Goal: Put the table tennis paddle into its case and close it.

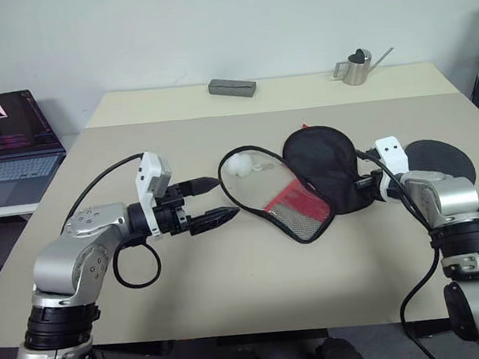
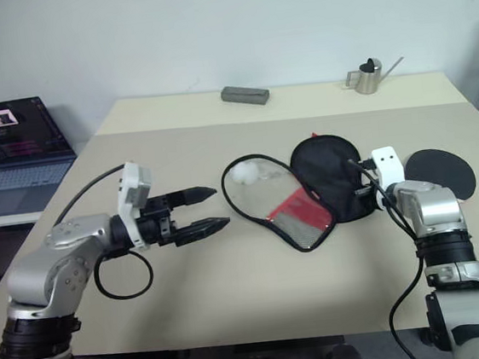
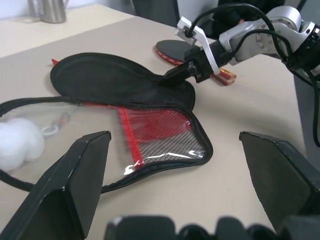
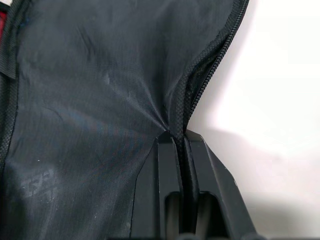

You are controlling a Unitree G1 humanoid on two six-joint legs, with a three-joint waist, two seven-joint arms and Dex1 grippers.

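The case (image 1: 297, 201) lies unzipped in the middle of the table, its clear and mesh half flat and its black flap (image 1: 323, 160) laid open. A white pom-pom (image 1: 240, 164) rests at its far left rim. My right gripper (image 4: 175, 137) is shut on the case's zipper edge at the flap's right side (image 3: 187, 70). The table tennis paddle (image 2: 442, 171) lies flat on the table to the right of that arm, and its striped handle (image 3: 225, 76) shows in the left wrist view. My left gripper (image 1: 224, 198) hovers open just left of the case, holding nothing.
A grey box (image 1: 231, 87) and a small metal watering can (image 1: 355, 69) stand at the far edge of the table (image 1: 233, 283). An open laptop (image 1: 4, 144) sits on a lower surface to the left.
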